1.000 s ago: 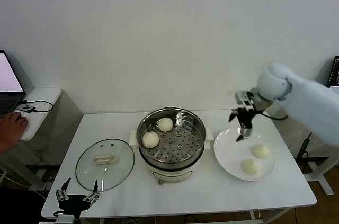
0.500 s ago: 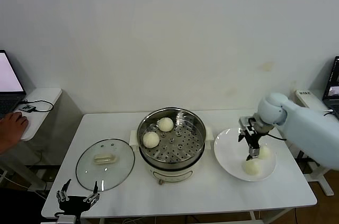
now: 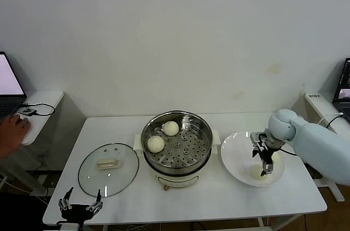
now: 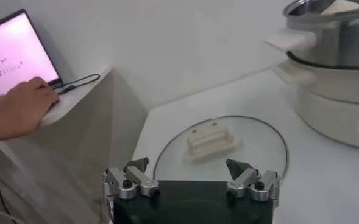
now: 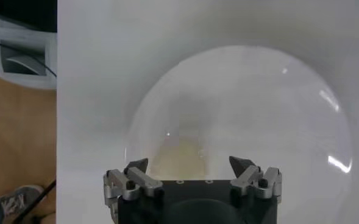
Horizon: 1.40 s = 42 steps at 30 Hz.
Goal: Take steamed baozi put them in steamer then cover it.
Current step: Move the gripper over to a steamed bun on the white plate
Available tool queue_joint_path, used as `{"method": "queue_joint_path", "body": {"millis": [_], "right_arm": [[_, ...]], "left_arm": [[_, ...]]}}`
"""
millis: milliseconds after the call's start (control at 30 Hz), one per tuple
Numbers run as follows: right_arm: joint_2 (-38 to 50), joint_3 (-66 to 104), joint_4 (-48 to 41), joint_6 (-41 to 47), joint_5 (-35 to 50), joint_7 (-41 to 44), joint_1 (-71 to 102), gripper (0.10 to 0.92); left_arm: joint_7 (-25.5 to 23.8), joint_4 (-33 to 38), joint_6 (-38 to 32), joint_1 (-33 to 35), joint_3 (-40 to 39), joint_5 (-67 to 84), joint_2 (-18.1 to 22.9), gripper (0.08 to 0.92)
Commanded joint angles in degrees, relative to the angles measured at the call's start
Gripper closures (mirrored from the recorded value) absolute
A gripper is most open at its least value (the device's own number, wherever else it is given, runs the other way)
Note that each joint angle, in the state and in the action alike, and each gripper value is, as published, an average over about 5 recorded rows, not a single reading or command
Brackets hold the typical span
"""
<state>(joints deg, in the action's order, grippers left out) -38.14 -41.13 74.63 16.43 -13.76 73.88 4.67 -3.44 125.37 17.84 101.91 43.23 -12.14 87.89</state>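
Descent marked the last second: the right gripper [image 3: 266,166] had come from above the plate's far rim down onto the near bun, its jaws spread wide to either side of that bun [image 5: 178,159], with nothing gripped yet. In the head view the arm hid most of both buns left on the plate [image 3: 236,160]; only a pale edge showed by the fingers. My reading was that the third pick was about to begin, two buns [image 3: 156,143] already lying on the perforated tray of the steamer [image 3: 176,142], one toward its left side and one toward its back.

The plate sat at the table's right end, just beside the steamer, its rim near the right edge, so room on that side was tight. The path from plate to pot crossed only the pot's raised wall. The cover [image 3: 108,167] lay flat at the table's left front, handle up. The left gripper [image 4: 190,182] hung wide and empty over the front-left corner.
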Motion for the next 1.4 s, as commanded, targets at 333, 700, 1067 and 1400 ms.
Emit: {"method": "queue_joint_path", "body": {"millis": [333, 700, 1067, 1400], "right_arm": [[-1.00, 3.52, -3.23, -0.62, -2.74, -0.74, 4.80, 0.203], [-2.27, 4.34, -5.11, -0.67, -2.86, -1.48, 5.54, 0.215], [-0.57, 4.43, -4.85, -0.78, -2.32, -0.43, 4.54, 0.453], [1.78, -1.18, -0.68, -0.57, 5.91, 1.59, -10.78, 0.525]], "left_arm": [[0.11, -1.48, -0.07, -0.25, 0.07, -0.08, 0.02, 0.177], [0.12, -2.09, -0.08, -0.50, -0.09, -0.23, 0.12, 0.177], [0.12, -2.76, -0.12, -1.11, -0.27, -0.24, 0.13, 0.177], [0.31, -3.23, -0.22, -2.62, -0.93, -0.15, 0.27, 0.177]]}}
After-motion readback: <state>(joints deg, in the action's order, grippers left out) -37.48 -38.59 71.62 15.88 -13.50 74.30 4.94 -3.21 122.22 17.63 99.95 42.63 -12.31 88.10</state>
